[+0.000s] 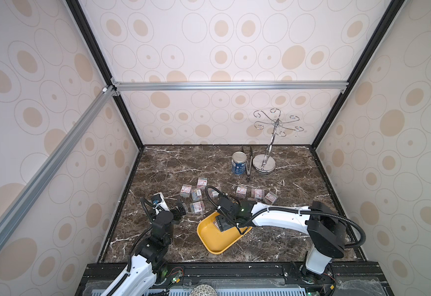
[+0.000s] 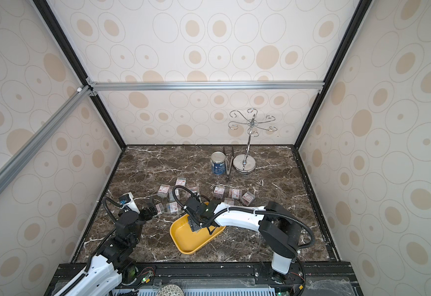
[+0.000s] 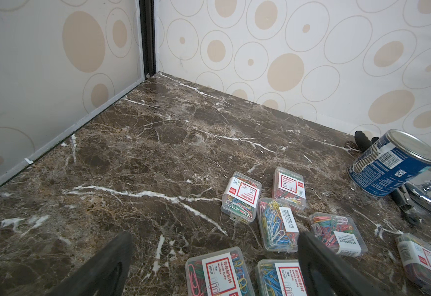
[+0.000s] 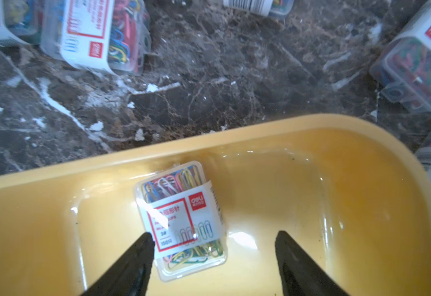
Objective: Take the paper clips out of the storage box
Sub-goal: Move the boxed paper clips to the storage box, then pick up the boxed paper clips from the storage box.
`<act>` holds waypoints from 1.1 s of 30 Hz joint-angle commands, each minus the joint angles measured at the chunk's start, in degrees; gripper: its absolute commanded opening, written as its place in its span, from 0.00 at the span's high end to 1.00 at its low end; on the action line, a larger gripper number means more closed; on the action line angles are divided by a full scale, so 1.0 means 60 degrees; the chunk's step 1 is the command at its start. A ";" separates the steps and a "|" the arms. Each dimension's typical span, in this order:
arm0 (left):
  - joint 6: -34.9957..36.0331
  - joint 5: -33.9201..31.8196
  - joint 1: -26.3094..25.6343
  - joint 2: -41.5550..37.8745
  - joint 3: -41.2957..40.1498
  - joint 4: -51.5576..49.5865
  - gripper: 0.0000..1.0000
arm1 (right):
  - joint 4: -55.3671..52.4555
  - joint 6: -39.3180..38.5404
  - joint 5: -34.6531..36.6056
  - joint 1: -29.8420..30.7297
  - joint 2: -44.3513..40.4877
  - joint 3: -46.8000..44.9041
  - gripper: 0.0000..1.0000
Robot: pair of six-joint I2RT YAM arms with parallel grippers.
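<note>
I am holding my right end effector (image 4: pixel 214 234) low over the yellow tray (image 4: pixel 235 133), jaws standing apart and gripping nothing. One case of paper clips (image 4: pixel 178 205) is lying flat on the tray floor, close to one wall; it is the only one I am seeing inside. I am sitting off-centre, overlapping one edge of that case. So I judge I should shift sideways until the jaws are straddling its narrow sides, then lower, close gently and lift straight up, clearing the rim. The other cases (image 1: pixel 196 194) are lying on the worktop (image 3: pixel 158 153), where my left end effector (image 3: pixel 214 235) is hovering wide open and empty.
</note>
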 commanded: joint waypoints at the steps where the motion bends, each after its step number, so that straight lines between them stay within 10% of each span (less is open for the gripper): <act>1: -0.0136 -0.0171 0.0023 0.0009 0.0075 0.0030 0.00 | 0.0053 -0.0243 0.0019 0.0244 -0.0237 -0.0098 0.21; 13: -0.0152 -0.0120 0.0023 -0.0038 0.0059 0.0010 0.00 | 0.0523 -0.1442 0.0632 0.0639 0.0838 -0.0240 0.20; 33: -0.0152 -0.0168 0.0030 -0.0026 0.0058 0.0024 0.00 | -0.0023 -0.1472 0.0867 0.0628 0.1404 0.0536 0.48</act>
